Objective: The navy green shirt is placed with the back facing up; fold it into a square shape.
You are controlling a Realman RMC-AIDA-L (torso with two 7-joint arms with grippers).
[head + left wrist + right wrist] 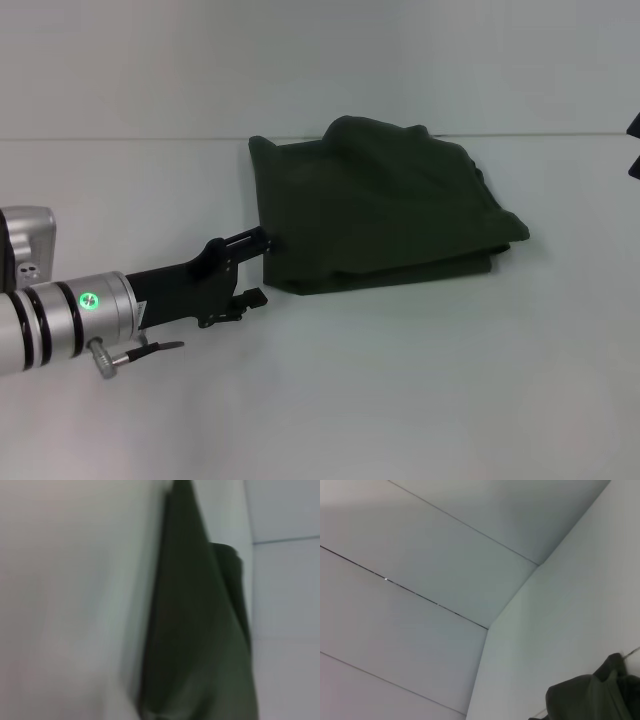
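The navy green shirt point(385, 205) lies folded into a rough, slightly lumpy rectangle on the white table, a little beyond the middle. Only plain dark fabric shows; no lettering is visible. My left gripper point(258, 268) is at the shirt's near left corner with its jaws apart and nothing between them; its upper finger point(250, 240) is at the shirt's left edge. The left wrist view shows the shirt point(200, 645) close up. The right wrist view shows a corner of the shirt point(592, 697). A dark bit of my right gripper point(634, 150) shows at the far right edge.
The white table point(400, 380) stretches in front of and to both sides of the shirt. A white wall point(200, 60) rises just behind the shirt's far edge. No other objects are in view.
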